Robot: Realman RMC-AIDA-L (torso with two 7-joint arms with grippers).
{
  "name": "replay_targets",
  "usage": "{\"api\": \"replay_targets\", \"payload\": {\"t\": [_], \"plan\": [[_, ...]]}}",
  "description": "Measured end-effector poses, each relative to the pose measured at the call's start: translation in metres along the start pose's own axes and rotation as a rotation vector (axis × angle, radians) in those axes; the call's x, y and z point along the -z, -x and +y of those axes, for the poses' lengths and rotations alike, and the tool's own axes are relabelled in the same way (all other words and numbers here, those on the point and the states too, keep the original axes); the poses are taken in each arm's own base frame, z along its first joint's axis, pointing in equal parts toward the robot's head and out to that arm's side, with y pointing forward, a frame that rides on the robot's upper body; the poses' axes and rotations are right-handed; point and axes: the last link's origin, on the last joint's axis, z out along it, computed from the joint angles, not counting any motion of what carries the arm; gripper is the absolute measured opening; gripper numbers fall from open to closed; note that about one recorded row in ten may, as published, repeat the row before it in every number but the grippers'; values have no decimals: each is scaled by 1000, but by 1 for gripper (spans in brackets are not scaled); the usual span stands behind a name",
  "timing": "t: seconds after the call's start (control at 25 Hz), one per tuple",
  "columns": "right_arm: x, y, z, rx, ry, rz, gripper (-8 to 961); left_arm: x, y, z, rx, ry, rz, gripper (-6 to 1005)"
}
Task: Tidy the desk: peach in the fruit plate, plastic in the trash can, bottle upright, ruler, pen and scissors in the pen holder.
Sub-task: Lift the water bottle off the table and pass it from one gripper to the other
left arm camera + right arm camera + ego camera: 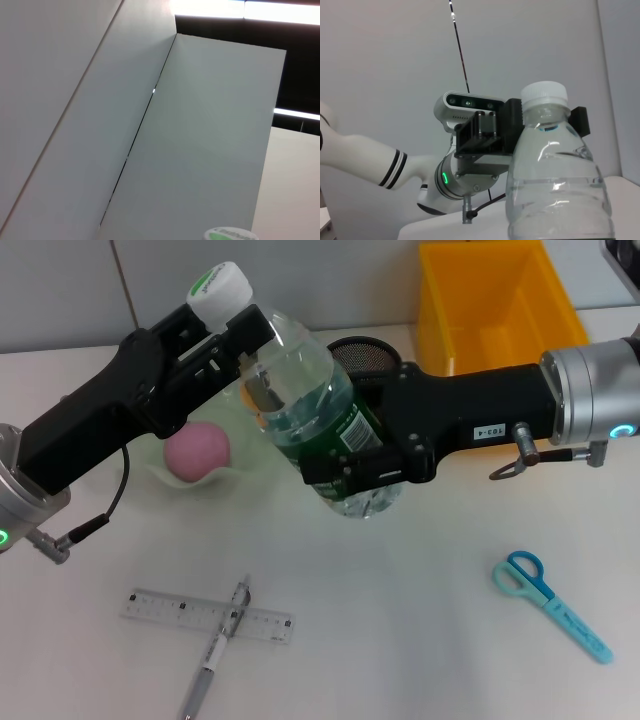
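- Nearest on the white surface [400, 640] lie one clear ruler [207, 616] and one grey pen [215, 649]; the pen lies across the ruler, touching it.
- Off toward the right side, well apart from those two, lies one pair of blue scissors [550, 604], flat on the surface with its handles pointing inward.
- In the middle, one clear plastic bottle [315, 410] with a green label and white cap [220, 288] is held up off the surface, tilted so that the cap leans toward the left arm.
- The right claw [360, 468] is clamped around the bottle's lower body, near the label.
- The left claw [235, 335] is still open around the bottle's neck just under the cap; the right wrist view shows its black fingers [512, 122] on either side of the neck.
- The left wrist view shows only wall panels and a sliver of the cap [230, 234].
- Behind the left arm sits one pale fruit plate [235, 472] with one pink peach [197, 450] already resting in it.
- Behind the bottle, one dark mesh pen holder [362, 355] is partly hidden by the right arm.
- Farthest back, one yellow trash can [497, 302] stands at the surface's rear edge.
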Motion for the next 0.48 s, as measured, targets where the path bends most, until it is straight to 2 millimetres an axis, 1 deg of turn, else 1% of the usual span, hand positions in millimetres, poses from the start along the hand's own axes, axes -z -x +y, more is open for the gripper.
{"api": "replay_targets", "payload": {"t": [0.2,0.48], "plan": [[0,0,0,0,3,1,774,0,0,0,-1,-1,2,584],[-1,1,1,3,10,1,774,0,-2,0,-3,0,11,585]]}}
